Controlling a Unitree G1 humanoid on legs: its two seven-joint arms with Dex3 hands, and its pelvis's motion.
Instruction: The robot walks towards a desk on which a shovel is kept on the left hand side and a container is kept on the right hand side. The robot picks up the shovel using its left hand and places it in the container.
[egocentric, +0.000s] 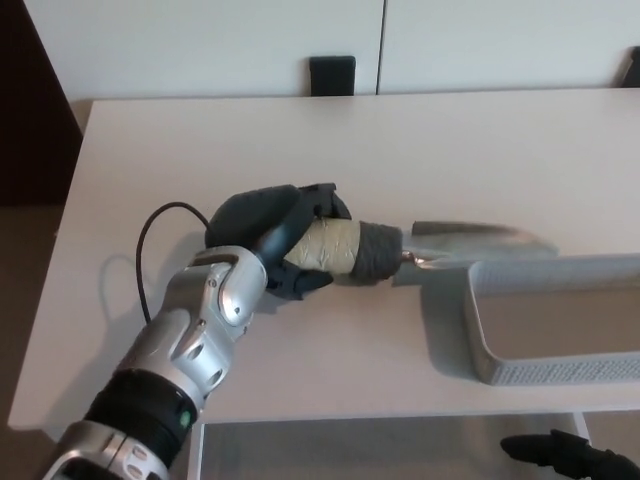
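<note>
My left hand (272, 236) is shut on the shovel's taped handle (340, 251) near the middle of the white desk (200, 150). The handle is beige with a dark grey wrap toward the blade. Its silver blade (478, 240) points right and hangs just over the far left rim of the grey container (480, 330). The container is a shallow perforated tray at the desk's right front, running off the picture's right edge. Only dark fingertips of my right hand (560, 455) show below the desk edge at lower right, too little to read their state.
A black cable (150, 250) loops from my left wrist over the desk. A small black box (332, 75) stands at the desk's far edge against white cabinet doors. The desk's front edge runs close below the container.
</note>
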